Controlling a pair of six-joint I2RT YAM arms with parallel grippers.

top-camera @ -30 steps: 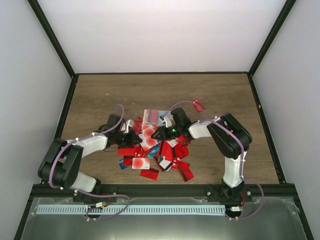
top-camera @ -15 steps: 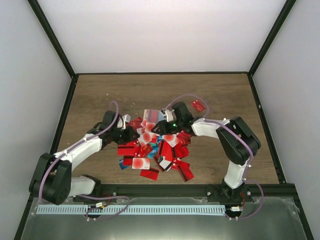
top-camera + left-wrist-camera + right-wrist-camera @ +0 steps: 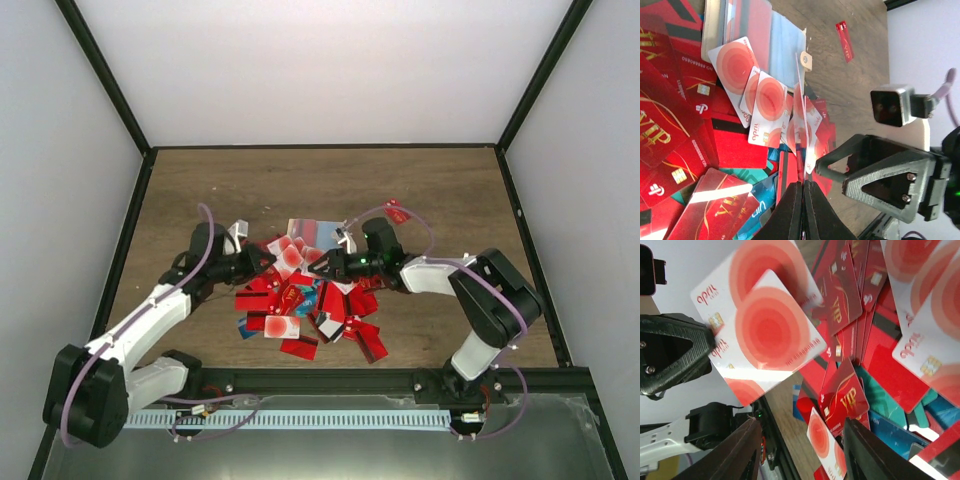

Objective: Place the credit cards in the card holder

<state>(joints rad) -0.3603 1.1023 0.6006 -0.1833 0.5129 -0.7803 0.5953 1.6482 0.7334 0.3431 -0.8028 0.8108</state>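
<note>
We read gold "VIP" lettering on a glossy red rectangular plastic card (image 3: 662, 137) and on a second red plastic card (image 3: 845, 400). Small red "april" stands on a white plastic card with red circles (image 3: 755, 260) and on another white circle-printed card (image 3: 767, 110).

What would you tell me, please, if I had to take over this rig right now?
Left end effector: shut on what look like two white cards, held edge-up over the pile.
Right end effector: open, facing those cards, gripping nothing.
Card holder: lying at the pile's far edge; I cannot tell whether any cards are inside.
One red card lies apart, far right.
Done: cards picked up. Left: get them into the holder, then the rest of the pile and the stray card.
</note>
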